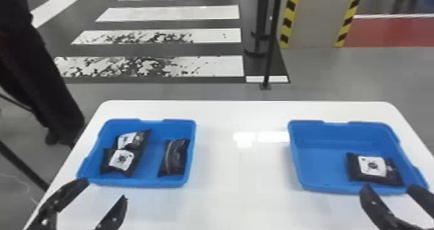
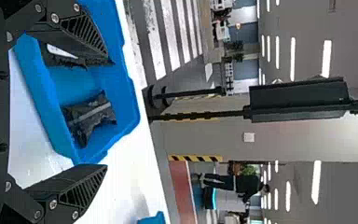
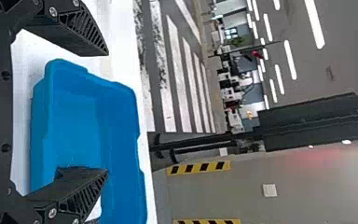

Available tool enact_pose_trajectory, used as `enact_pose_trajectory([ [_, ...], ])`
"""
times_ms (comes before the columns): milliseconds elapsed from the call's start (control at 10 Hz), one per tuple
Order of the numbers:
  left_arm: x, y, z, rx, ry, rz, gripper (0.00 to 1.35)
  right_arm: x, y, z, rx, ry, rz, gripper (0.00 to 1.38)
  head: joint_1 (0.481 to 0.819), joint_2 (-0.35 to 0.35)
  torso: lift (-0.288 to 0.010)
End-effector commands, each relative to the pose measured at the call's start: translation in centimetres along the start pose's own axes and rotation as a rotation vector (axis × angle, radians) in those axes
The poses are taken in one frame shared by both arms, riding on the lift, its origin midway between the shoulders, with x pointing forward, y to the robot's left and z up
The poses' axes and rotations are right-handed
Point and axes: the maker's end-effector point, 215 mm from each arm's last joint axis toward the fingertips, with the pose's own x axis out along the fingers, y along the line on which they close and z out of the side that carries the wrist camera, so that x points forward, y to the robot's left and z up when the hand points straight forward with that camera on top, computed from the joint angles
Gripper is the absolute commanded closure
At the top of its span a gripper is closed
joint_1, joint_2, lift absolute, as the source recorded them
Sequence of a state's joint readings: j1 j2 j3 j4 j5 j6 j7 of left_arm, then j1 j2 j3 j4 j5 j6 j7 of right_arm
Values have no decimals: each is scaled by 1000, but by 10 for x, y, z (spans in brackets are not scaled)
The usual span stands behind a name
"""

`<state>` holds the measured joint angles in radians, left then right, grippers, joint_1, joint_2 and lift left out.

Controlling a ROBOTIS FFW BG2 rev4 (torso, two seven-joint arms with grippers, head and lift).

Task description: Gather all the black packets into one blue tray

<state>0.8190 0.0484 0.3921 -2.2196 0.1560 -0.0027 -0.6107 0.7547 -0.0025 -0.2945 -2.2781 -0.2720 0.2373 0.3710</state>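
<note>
- One soft black plastic packet with a white label (image 1: 355,174) lies in the right-hand blue plastic tray (image 1: 332,189), toward its near right corner; carrying it to the other tray looks like the step in hand.
- The right gripper (image 1: 389,187) has its fingers spread and empty at that tray's near edge. It should line up over the packet, clear the rim, and close across the pouch's middle, since a grip at one end could let it sag or slip.
- A straight lift matters, as the near wall is close and could snag packet or fingers.
- The left-hand blue plastic tray (image 1: 139,182) holds three more: two labelled black packets (image 1: 121,160) overlapping on its left side, and a black packet with a pale stripe (image 1: 174,157) by its right wall. The gap between them seems the best landing spot.
- The left gripper (image 1: 106,189), also spread and empty, is near that tray's near edge; it should leave the drop path free.
</note>
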Motion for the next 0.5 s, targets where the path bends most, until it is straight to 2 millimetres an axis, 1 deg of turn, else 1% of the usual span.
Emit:
enact_pose_trajectory([
  [0, -1, -16, 0, -55, -18, -22, 205, 10, -40, -20, -66, 118, -46, 131, 695, 29, -110],
  [100, 1, -24, 7, -83, -47, -37, 206, 20, -64, -28, -87, 169, -66, 134, 695, -13, -110],
  [200, 1, -30, 15, -101, -69, -48, 206, 32, -81, -35, -89, 209, -75, 139, 695, -71, -110],
  [300, 1, -38, 21, -122, -81, -64, 206, 49, -89, -36, -82, 225, -67, 144, 695, -114, -110],
  [400, -1, -46, 29, -128, -91, -83, 206, 61, -93, -35, -73, 238, -62, 147, 695, -145, -110],
])
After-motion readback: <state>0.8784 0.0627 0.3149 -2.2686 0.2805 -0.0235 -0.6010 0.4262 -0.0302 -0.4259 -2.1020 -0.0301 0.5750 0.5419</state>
